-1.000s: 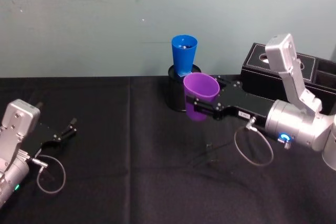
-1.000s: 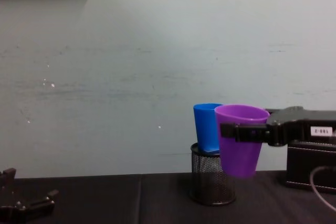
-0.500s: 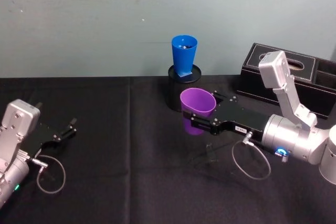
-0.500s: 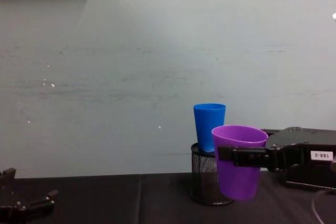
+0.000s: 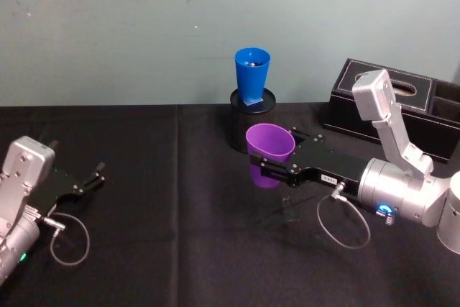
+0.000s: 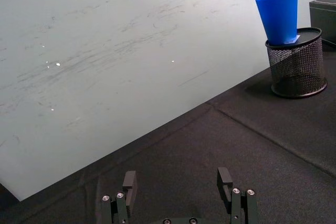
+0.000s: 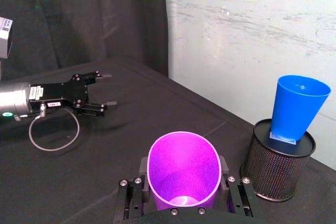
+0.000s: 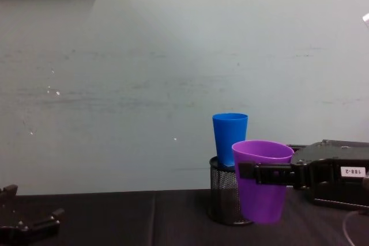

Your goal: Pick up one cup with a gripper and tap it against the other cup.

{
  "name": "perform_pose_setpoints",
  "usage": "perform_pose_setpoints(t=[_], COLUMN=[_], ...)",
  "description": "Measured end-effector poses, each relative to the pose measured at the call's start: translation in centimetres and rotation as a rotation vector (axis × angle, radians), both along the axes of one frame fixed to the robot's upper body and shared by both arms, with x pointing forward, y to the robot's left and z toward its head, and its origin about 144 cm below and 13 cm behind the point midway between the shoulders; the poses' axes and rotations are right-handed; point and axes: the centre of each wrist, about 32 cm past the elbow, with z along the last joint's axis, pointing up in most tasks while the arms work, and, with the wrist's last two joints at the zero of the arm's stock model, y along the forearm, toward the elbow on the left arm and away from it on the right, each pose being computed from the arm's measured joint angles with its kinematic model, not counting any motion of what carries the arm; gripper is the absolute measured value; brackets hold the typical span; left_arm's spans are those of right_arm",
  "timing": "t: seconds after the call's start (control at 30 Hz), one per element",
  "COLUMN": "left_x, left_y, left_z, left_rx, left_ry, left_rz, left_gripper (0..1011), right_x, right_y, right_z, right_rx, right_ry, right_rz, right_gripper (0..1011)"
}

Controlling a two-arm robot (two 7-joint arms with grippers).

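Head view: the purple cup (image 5: 270, 154) is smooth, plain and tapered, upright with its mouth open. The right gripper (image 5: 277, 167) has its two black fingers closed around the cup's wall, holding it above the black cloth (image 5: 180, 235). The silver-grey arm reaches in from the right, a blue ring lit near its wrist and a grey cable looping below. Just beyond the gripper stands a mesh holder (image 5: 251, 120) with the blue cup (image 5: 251, 75) sitting upright on it; the two cups are apart. Behind the arm lies a black box (image 5: 402, 109). The left gripper (image 5: 85, 181) hangs far off above the cloth, fingers spread, empty.

Left wrist view: the left gripper (image 6: 178, 187) shows both fingers wide apart with nothing between them. The blue cup (image 6: 279, 13) stands on the holder (image 6: 294, 62) well ahead.

Right wrist view: the purple cup (image 7: 184, 170) sits between the right gripper's fingers, its inside empty. The blue cup (image 7: 296, 107) stands on the holder (image 7: 278, 162) just ahead and to one side.

Chest view: the purple cup (image 8: 260, 180) hangs in the right gripper (image 8: 253, 172), overlapping the holder (image 8: 226, 197) and lower than the blue cup (image 8: 229, 137) behind it.
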Motion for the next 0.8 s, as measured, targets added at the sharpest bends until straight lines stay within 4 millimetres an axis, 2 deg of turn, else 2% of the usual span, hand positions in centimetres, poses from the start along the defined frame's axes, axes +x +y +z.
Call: perform_pose_setpoints(t=[0.8], left_x=[0.0], left_y=[0.0], left_z=[0.0], left_rx=[0.0], left_ry=[0.0], left_rz=[0.0], left_gripper=[1000], right_x=[0.05], right_y=[-0.04], right_z=[-0.05], right_rx=[-0.001], right_ry=[-0.004], right_rz=[-0.002], right_gripper=[718])
